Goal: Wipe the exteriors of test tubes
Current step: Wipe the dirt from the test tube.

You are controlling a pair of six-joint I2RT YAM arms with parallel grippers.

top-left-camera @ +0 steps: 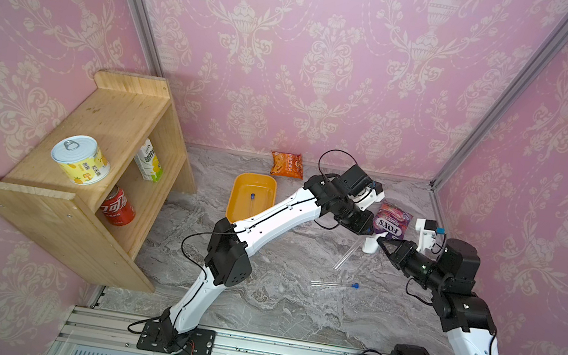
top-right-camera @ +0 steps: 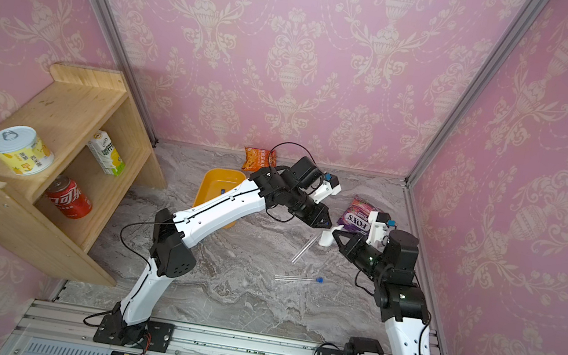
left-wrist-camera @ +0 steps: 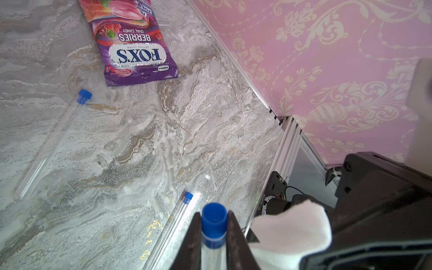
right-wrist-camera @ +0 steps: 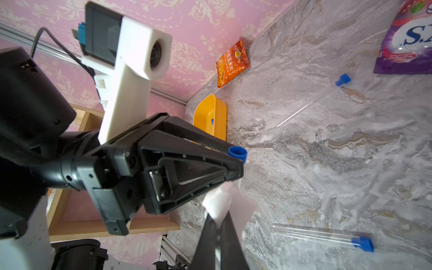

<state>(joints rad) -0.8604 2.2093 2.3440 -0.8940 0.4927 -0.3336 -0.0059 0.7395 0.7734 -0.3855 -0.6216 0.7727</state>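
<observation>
A test tube (left-wrist-camera: 214,233) is gripped between the left jaws, which are closed narrowly on its blue-capped end. A white wipe (right-wrist-camera: 228,205) is pinched in the right jaws, which are shut tight on it. The wipe is held just beside the left jaws, but whether it touches the gripped tube cannot be told. On the marble desk (top-left-camera: 274,300) a second tube (top-left-camera: 347,255) is laid just beside a purple Fox's candy bag (top-left-camera: 392,220), and a third tube (top-left-camera: 333,284) is laid nearer the desk's front edge. A fourth tube (top-left-camera: 252,198) is seen lying in a yellow tray (top-left-camera: 233,193), near which an orange snack bag (top-left-camera: 287,164) is laid at the desk's far edge.
</observation>
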